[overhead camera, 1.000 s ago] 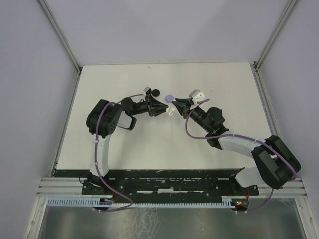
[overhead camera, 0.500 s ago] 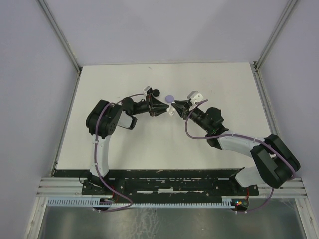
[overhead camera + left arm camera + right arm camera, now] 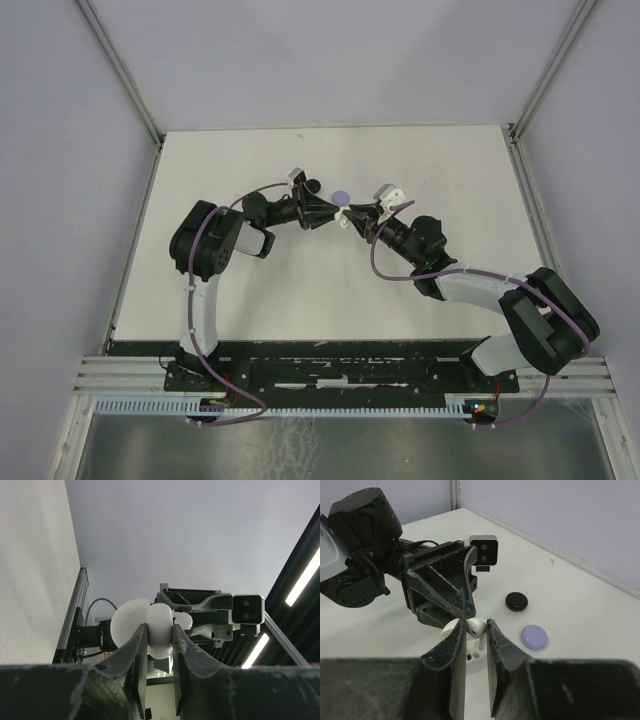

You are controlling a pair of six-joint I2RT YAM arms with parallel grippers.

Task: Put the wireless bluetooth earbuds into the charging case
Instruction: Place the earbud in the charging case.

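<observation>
Flanking white table (image 3: 450, 170), pale lilac walls (image 3: 60, 200).

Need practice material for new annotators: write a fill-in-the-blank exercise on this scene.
1. The right gripper is shut on an earbud coloured ____.
2. The charging case is clamped by the left gripper, so ____ grippers hold something.
3. On the table, beside the black disc, lies a second disc coloured ____.
Missing words: white; both; lilac.

Glossy plastic earbud (image 3: 476, 626) and charging case (image 3: 131, 624)
</observation>
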